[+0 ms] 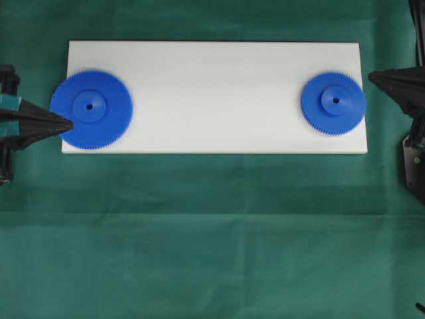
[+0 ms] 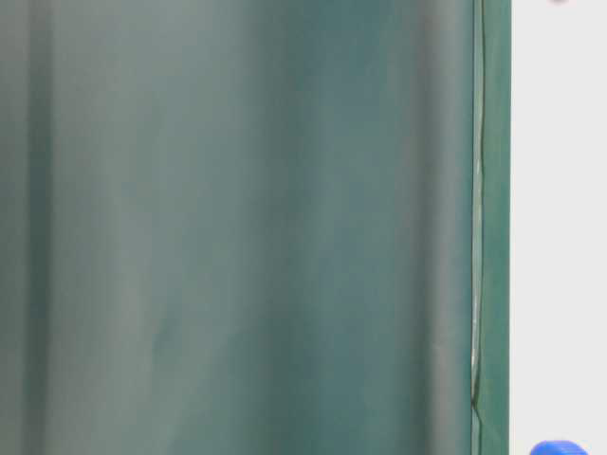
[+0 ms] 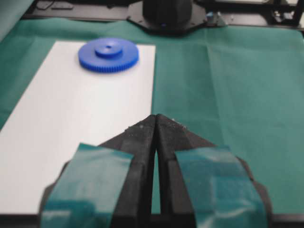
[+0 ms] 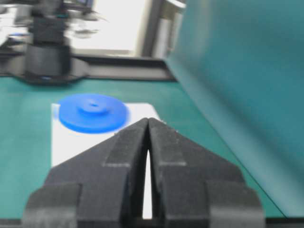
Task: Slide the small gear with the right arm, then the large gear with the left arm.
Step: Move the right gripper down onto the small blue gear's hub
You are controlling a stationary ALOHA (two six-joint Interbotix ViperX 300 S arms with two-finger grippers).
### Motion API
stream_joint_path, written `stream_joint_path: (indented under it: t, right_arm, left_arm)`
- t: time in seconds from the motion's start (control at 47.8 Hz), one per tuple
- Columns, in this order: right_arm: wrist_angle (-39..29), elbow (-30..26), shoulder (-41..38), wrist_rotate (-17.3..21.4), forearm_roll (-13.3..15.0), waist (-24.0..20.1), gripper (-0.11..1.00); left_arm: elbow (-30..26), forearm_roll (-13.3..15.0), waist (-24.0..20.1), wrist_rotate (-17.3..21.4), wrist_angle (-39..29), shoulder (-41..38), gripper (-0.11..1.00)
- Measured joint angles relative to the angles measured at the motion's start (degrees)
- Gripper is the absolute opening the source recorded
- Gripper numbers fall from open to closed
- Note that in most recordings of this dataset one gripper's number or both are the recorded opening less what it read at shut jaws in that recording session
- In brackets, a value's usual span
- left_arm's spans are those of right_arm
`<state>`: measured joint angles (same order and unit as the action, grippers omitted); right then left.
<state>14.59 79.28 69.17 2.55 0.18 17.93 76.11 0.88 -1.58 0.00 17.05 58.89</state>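
Note:
The large gear [image 1: 91, 108], a wide blue toothed disc with a hub, lies at the left end of the white board [image 1: 212, 73]. It also appears far off in the right wrist view [image 4: 92, 112]. The small gear [image 1: 333, 103] lies at the right end and appears far off in the left wrist view [image 3: 108, 55]. My left gripper [image 1: 71, 123], teal-taped, is shut and empty [image 3: 156, 117]. Its tip overlaps the large gear's lower-left rim. My right gripper [image 1: 370, 76], all black, is shut and empty [image 4: 148, 119]. Its tip sits just off the board's right edge, beside the small gear's upper right.
Green cloth [image 1: 212, 232] covers the table around the board. A green curtain [image 4: 237, 85] rises along one side. The board's middle stretch between the gears is bare white. In the table-level view, a blue gear edge [image 2: 558, 447] shows; I cannot tell which gear.

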Motion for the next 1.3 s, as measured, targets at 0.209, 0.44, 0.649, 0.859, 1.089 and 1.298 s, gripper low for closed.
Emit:
stream_joint_path:
  t: [0.209,0.44,0.649,0.859,1.089,1.298]
  right_arm:
    - [-6.0,-0.1,-1.0,3.1,0.0,3.3,0.5]
    - [-15.5,-1.1,-6.2,8.3,0.0,3.7,0.5]
    - [-24.4,-2.1,-10.4,15.7,0.4,4.1,0.5]
    - [-26.9,-2.2,-11.1,20.1,3.3,4.6,0.5]
    - [-26.9,-2.1,-12.3,21.4,5.2,6.4,0.5]
    - [-25.2,-2.0,-16.3,21.4,5.4,7.6,0.5]
  left_arm:
    - [1.2,0.1,0.0,-0.2,0.0,2.4,0.0]
    - [1.7,0.0,-0.2,-0.2,0.1,2.8,0.0]
    - [1.7,0.1,-0.2,-0.3,0.1,2.8,0.0]
    - [1.7,0.1,-0.2,-0.3,0.0,2.6,0.0]
    - [1.7,0.1,-0.2,-0.3,0.1,2.6,0.0]
    - [1.7,0.1,-0.2,-0.3,0.0,2.6,0.0]
